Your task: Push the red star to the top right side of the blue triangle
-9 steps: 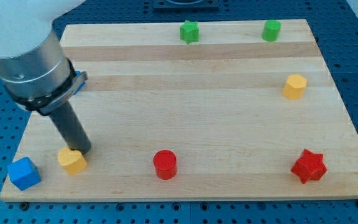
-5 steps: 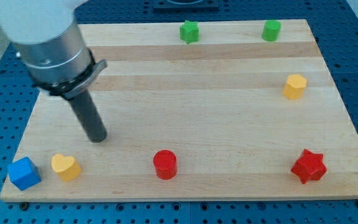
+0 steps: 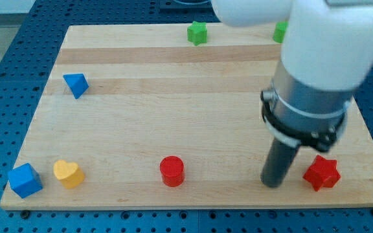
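From the one camera view, my tip stands on the table just to the view's left of the red star, near the bottom right corner. There is no hand to open or close. The blue triangle sits well apart, upper left. This looks like the approach; the tip next needs to get round to the star's right side.

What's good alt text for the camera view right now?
My tip sits on a wooden board just left of the red star near the view's bottom right, with a small gap between them. The blue triangle lies far off at the upper left. Elsewhere: a red cylinder, a yellow heart, a blue cube and a green star.
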You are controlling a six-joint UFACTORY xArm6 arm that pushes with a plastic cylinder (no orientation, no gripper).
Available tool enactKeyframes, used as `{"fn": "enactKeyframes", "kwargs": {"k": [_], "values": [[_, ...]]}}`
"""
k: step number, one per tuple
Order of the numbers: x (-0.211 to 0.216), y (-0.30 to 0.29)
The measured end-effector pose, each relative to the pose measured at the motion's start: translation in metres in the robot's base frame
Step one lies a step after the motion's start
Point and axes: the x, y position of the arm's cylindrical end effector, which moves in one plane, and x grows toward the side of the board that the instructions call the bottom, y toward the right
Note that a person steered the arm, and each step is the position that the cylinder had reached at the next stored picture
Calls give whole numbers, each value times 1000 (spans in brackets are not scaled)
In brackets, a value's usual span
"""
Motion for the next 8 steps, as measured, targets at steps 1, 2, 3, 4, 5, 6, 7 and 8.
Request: {"fn": "enactKeyframes", "kwargs": {"k": [1, 2, 3, 4, 5, 6, 7, 8], "values": [[17, 4], [16, 30], [16, 90], [16, 136], [6, 123], [-1, 96], [-15, 84], [-43, 78]]}}
